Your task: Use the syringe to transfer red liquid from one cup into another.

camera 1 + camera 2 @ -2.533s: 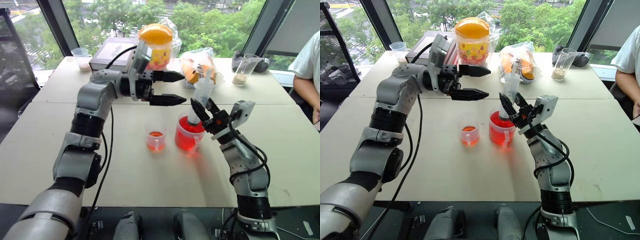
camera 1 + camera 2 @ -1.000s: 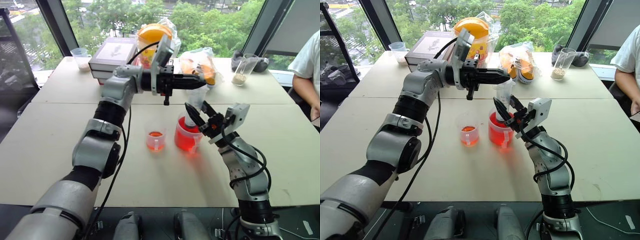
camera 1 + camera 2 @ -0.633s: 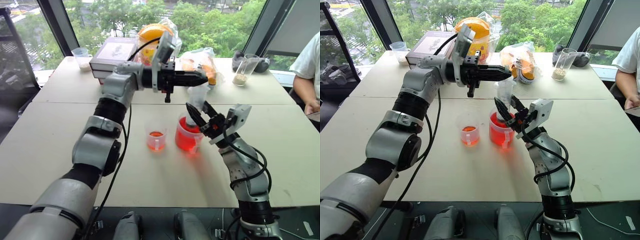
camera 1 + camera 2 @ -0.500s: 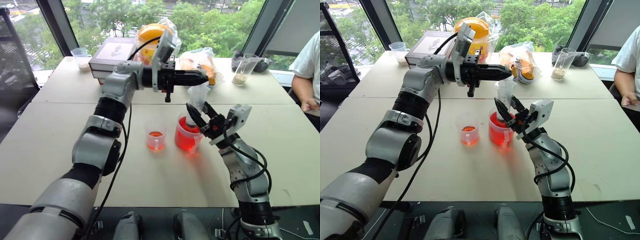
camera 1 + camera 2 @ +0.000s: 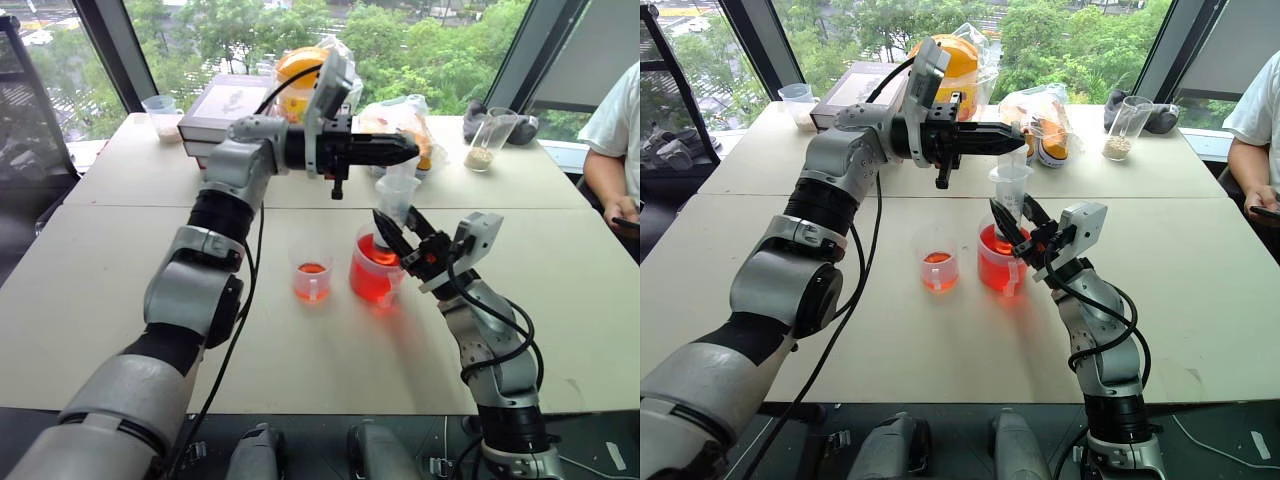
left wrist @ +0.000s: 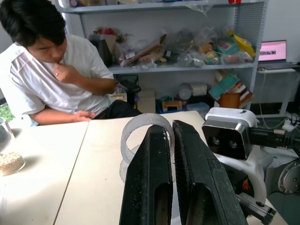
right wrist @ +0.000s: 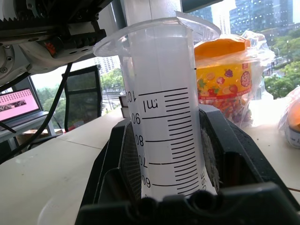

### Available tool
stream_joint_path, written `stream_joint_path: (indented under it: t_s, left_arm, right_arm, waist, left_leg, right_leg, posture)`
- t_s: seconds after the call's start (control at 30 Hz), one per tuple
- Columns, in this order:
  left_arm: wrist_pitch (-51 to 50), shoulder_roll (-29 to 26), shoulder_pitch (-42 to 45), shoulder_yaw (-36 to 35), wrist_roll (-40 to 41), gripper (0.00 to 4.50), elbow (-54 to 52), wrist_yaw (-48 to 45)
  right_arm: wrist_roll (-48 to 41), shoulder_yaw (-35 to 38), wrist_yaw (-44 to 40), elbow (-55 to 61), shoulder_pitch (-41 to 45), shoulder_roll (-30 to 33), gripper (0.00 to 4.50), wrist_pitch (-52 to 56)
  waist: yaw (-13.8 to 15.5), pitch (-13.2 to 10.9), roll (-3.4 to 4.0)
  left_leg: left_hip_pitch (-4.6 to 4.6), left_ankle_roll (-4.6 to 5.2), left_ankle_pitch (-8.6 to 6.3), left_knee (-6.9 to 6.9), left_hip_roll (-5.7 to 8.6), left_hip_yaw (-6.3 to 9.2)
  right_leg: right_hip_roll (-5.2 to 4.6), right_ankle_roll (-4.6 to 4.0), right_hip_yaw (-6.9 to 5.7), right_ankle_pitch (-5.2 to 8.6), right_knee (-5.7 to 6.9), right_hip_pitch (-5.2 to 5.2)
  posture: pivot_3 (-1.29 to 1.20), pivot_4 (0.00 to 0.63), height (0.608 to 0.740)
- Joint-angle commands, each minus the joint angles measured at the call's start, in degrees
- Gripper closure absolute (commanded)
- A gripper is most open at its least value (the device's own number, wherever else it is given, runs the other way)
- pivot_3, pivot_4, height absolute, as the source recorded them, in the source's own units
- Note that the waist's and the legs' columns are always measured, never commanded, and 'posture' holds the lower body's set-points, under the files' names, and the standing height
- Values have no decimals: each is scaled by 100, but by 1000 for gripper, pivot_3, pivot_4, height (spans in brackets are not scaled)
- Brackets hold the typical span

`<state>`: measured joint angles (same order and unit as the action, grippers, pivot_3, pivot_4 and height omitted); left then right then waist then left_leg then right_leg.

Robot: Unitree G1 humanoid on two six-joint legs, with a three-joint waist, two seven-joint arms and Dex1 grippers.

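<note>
our right pincer [image 5: 392,228] clenched on syringe [image 5: 393,205], tip down in big cup [image 5: 375,275] | left pincer [image 5: 405,149] clamped on plunger, just above

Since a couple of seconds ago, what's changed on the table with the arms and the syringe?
The left gripper swung across from above the small cup to the top of the syringe, and its jaws went from open to shut on the plunger there. The right gripper stayed clamped on the syringe barrel, tip down in the handled cup. Both cups stayed put.
</note>
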<state>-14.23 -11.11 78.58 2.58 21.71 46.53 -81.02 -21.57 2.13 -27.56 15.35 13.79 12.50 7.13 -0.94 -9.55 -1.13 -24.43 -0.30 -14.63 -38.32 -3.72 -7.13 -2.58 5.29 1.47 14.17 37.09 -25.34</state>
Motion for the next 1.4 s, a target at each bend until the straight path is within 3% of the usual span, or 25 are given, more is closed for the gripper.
stream_joint_path:
  t_s: [0.03, 0.07, 0.17, 0.33, 0.57, 0.9, 1.1, 1.2, 1.4]
  left_arm:
    - [172, -112, 400, -476, 246, 4427, -292, 235]
    - [120, -117, 356, -447, 242, 4427, -331, 203]
    - [1, -158, 159, -300, 174, 3533, -492, 78]
    - [-43, -266, -116, -160, 110, 1217, -851, -16]
    - [-184, -586, -468, -151, 71, 1217, -1206, 35]
    - [-712, -1468, -1049, -335, 134, 1217, -1894, 246]
    - [-829, -2009, -1137, -568, 93, 1217, -1851, 446]
    - [-789, -2199, -1165, -604, 41, 1217, -1831, 550]
    - [-1019, -2510, -1363, -691, 167, 1217, -2233, 707]
  right_arm:
    - [33, -203, -133, -9, -102, 56, 3109, 111]
    - [20, -182, -117, 36, -62, 66, 3109, 128]
    - [-13, -100, -64, 214, 123, 139, 3109, 215]
    - [-102, 25, 38, 463, 339, 241, 3109, 401]
    - [-206, 174, 152, 768, 534, 353, 3109, 639]
    - [-418, 213, 125, 974, 789, 499, 3109, 899]
    - [-1392, 146, -218, 1076, 1681, 539, 3109, 1714]
    - [-1657, -16, -414, 899, 1896, 426, 3109, 1908]
    - [-1194, -569, -755, 64, 1834, -88, 3109, 1346]
  waist:
    - [0, 0, 0]
    - [-1, 0, 0]
    - [-14, 0, 0]
    - [-2, 0, 0]
    - [-10, 0, 0]
    - [-2, 0, 0]
    - [-19, 0, 1]
    - [-4, 0, 1]
    - [2, 0, 0]
  left_leg:
    - [0, 0, 0, 0, 0, 0]
    - [0, 0, 0, 0, 0, 0]
    - [0, 0, 0, 0, 0, 0]
    - [0, 0, 0, 0, 0, 0]
    - [1, 0, 0, 0, -1, 0]
    - [0, -1, 0, -1, -2, -3]
    - [4, -1, 1, -4, -6, -2]
    - [3, -1, 1, -3, -7, -1]
    - [1, -1, 1, -5, -6, -6]
  right_leg:
    - [0, 0, 0, 0, 0, 0]
    - [0, 0, 0, 0, 0, 0]
    - [0, 0, 0, 0, 1, -1]
    - [0, 0, 0, 0, 1, 0]
    - [0, 0, 0, 0, 2, 0]
    - [-2, 0, 0, 0, 4, 0]
    - [1, 0, -1, 0, 15, -2]
    - [1, 0, -3, 0, 14, -1]
    - [-2, 0, -3, 0, 12, -1]
  posture:
    - [0, 150, 740]
    - [0, 150, 740]
    - [0, 150, 740]
    - [0, 150, 740]
    - [0, 150, 740]
    - [0, 150, 740]
    - [0, 150, 740]
    - [0, 150, 740]
    - [0, 150, 740]
